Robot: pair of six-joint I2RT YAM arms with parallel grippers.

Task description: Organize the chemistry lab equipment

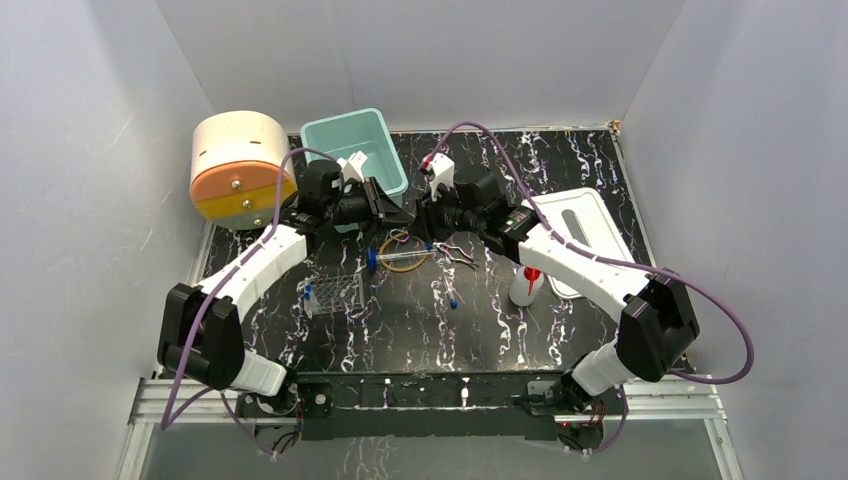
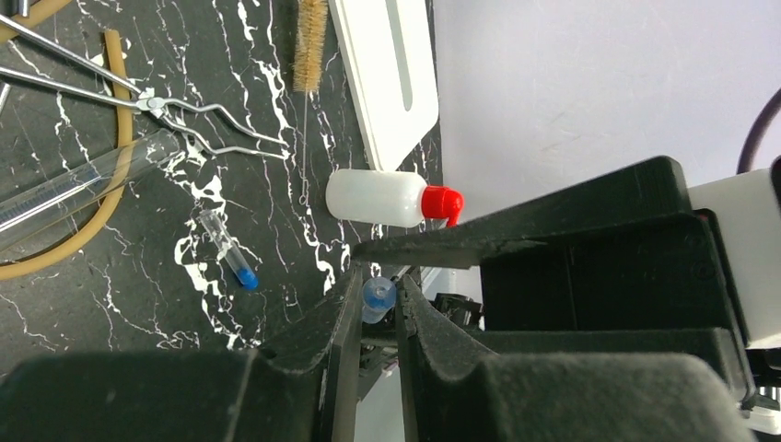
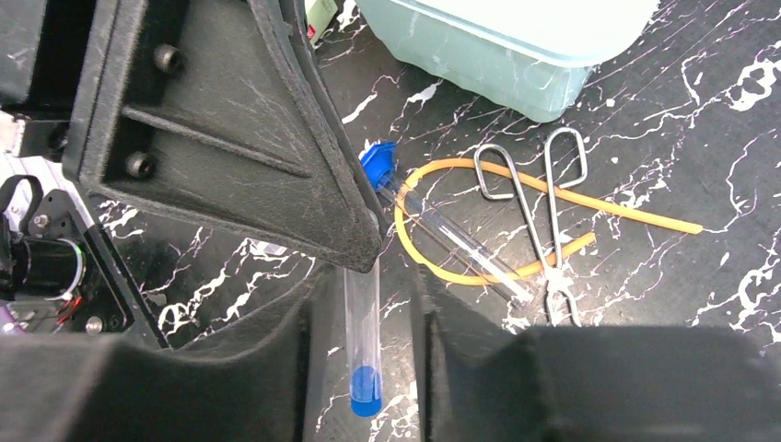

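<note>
Bin (image 1: 340,122) (teal), vial (image 2: 378,298) in left gripper (image 2: 378,285)

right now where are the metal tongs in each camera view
top external: metal tongs at mid-table, on the right side of the amber tubing loop.
left wrist: upper left, crossing the tubing.
right wrist: right of centre, lying across the tubing.
shared landmark: the amber tubing loop.
</note>
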